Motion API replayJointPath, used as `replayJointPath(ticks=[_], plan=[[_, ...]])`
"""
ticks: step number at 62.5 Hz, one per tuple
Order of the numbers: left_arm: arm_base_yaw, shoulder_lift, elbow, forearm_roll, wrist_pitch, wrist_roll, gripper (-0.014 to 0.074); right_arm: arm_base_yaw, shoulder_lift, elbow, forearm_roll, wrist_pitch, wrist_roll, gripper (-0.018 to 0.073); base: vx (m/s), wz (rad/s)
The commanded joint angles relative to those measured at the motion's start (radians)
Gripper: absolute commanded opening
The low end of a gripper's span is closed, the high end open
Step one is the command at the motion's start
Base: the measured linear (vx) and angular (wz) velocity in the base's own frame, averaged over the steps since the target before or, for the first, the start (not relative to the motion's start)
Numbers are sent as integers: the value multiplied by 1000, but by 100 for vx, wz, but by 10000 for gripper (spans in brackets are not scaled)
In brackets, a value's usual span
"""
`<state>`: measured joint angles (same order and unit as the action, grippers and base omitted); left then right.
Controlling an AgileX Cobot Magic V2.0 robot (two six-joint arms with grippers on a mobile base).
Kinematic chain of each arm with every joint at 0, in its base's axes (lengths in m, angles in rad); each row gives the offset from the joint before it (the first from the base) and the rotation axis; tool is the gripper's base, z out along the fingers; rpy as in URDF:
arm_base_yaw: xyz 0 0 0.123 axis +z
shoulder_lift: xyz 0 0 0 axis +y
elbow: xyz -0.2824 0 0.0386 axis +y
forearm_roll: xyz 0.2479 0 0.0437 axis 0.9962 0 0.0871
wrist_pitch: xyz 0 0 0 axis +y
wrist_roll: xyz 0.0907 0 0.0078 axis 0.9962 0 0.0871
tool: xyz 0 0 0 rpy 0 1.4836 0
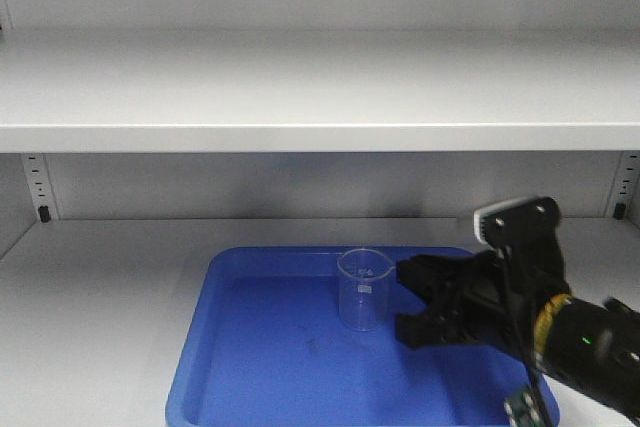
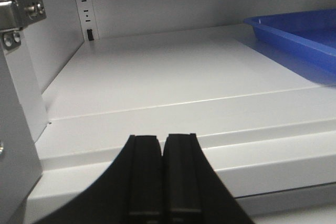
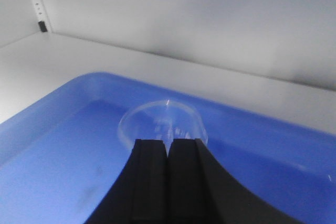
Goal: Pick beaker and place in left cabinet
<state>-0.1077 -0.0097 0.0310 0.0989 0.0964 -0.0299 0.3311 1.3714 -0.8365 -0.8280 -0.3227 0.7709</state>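
A clear glass beaker (image 1: 363, 289) stands upright at the back middle of a blue tray (image 1: 240, 367). My right gripper (image 1: 405, 299) is just to the right of the beaker, pointing at it. In the right wrist view the gripper (image 3: 168, 141) has its jaws pressed together with nothing between them. The beaker (image 3: 160, 121) sits just beyond the tips, on the tray (image 3: 52, 145). My left gripper (image 2: 163, 137) is shut and empty. It hovers in front of the white shelf floor (image 2: 157, 77) at the left, and the tray's corner (image 2: 299, 30) lies far to its right.
A white shelf board (image 1: 320, 97) runs overhead across the cabinet. The left side wall carries a metal hinge (image 2: 21, 14) and a strip of peg holes (image 2: 86, 3). A grey back wall (image 1: 300, 187) closes the compartment.
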Motion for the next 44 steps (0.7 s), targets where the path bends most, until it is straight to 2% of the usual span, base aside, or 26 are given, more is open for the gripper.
replayJointPath(ticks=[1, 27, 44], plan=[[-6, -20, 15, -3, -89, -4, -8, 0, -113, 33, 11, -56, 2, -6, 0, 0], [-6, -20, 15, -3, -89, -4, -8, 0, -581, 250, 11, 32, 32, -6, 0, 0], [-6, -20, 15, -3, -89, -4, -8, 0, -730, 281, 11, 39, 32, -6, 0, 0]])
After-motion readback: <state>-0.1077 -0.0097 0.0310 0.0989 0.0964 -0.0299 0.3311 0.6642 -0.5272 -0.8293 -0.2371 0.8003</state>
